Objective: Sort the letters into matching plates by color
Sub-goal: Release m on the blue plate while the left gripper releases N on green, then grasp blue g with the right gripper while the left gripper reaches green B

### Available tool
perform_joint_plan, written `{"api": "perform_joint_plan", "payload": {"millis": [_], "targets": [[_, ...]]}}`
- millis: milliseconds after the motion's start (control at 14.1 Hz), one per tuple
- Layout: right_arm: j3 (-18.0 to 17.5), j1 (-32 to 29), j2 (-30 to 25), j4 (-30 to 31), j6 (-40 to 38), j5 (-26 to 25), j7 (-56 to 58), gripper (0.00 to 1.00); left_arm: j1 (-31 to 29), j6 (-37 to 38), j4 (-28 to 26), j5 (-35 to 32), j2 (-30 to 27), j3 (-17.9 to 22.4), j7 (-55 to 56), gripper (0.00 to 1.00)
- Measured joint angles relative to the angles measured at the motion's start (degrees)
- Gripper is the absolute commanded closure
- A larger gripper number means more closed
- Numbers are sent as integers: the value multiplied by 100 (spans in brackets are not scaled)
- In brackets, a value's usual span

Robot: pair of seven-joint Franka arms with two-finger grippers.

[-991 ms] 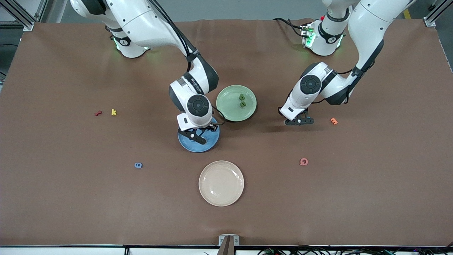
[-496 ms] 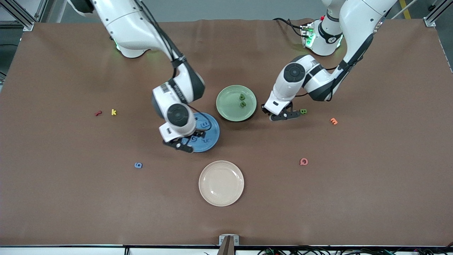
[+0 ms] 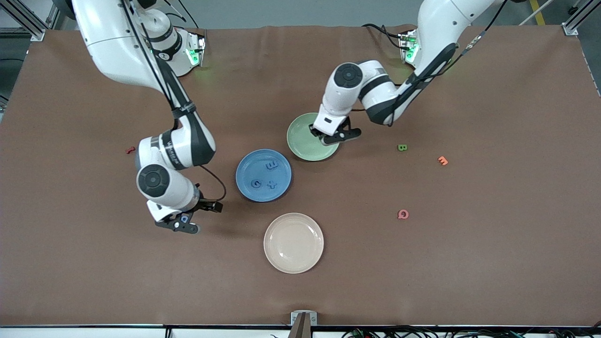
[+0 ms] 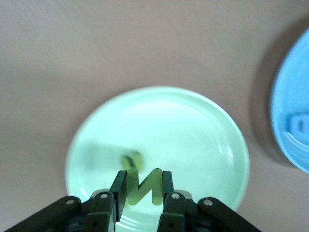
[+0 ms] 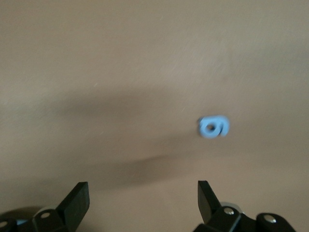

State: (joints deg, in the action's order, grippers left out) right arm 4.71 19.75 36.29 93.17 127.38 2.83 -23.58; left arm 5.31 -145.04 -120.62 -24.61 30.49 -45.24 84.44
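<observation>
My left gripper hangs over the pale green plate, shut on a green letter N that sits between its fingers. Under it, another green letter lies in the green plate. A green letter B lies on the table toward the left arm's end. The blue plate holds three blue letters. My right gripper is open low over a blue letter 6 on the cloth, and the letter lies ahead of its open fingers.
A cream plate stands nearer the front camera than the blue plate. An orange letter and a pink Q lie toward the left arm's end. A red letter lies beside the right arm.
The right gripper opened over the blue plate, left a letter there and moved to the blue 6. The left gripper carried the green N from the table to over the green plate.
</observation>
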Motion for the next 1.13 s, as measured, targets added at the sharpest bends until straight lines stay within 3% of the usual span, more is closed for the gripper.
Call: {"api": "perform_joint_plan", "payload": {"millis": [71, 142, 354, 566, 920, 1133], "targets": [[-1, -107, 27, 33, 112, -2, 245, 10, 183, 12, 137, 0, 123, 80, 205, 43], [-2, -205, 46, 62, 185, -2, 461, 11, 394, 13, 259, 0, 228, 229, 361, 4], [-5, -522, 123, 129, 469, -3, 1043, 15, 1042, 14, 536, 0, 446, 786, 576, 0], [-8, -725, 269, 165, 772, -4, 1334, 19, 1099, 349, 715, -4, 455, 948, 592, 0], [-47, -745, 403, 189, 937, -3, 1368, 20, 367, 1347, 921, -56, -108, 922, 154, 0], [-70, -739, 503, 231, 1010, -3, 1368, 20, -116, 1544, 858, -57, -366, 869, -334, 0]]}}
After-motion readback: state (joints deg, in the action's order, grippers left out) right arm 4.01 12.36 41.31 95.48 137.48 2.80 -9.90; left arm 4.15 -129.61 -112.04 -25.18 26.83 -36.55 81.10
